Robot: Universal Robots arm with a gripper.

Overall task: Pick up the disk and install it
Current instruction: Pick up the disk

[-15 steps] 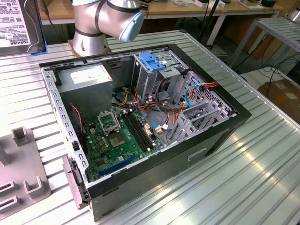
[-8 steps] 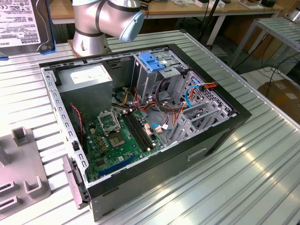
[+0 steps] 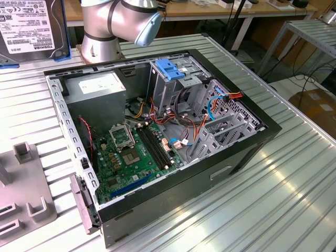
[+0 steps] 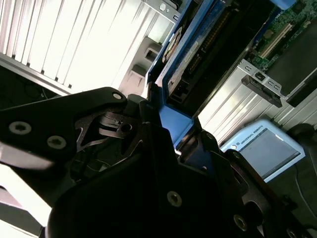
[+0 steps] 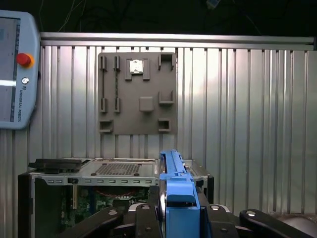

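Pincer (image 5: 179, 222) and disk (image 5: 173, 186) are joined: in the first wrist view the black fingers are closed against both sides of the light blue carrier that frames the disk, which stands edge-on between them. The second wrist view shows the same grasp from the side, with the pincer (image 4: 173, 121) clamped on the blue carrier and the body of the disk (image 4: 193, 54) reaching out beyond it. In the exterior view the disk (image 3: 29, 23) is held up off the ribbed metal tabletop (image 3: 273, 199) at the exterior view's left of the arm (image 3: 113, 23), its white label facing the camera. An open computer case (image 3: 220, 173) lies on the tabletop, well apart from the disk, showing a green motherboard (image 3: 131, 152), a grey power supply (image 3: 97, 89) and a metal drive cage (image 3: 163, 86) topped by a blue handle (image 3: 170, 68). A grey fixture plate (image 3: 23, 189) rests on the tabletop at the exterior view's left of the case. A pendant (image 5: 15, 74) with a red button lies on the tabletop.
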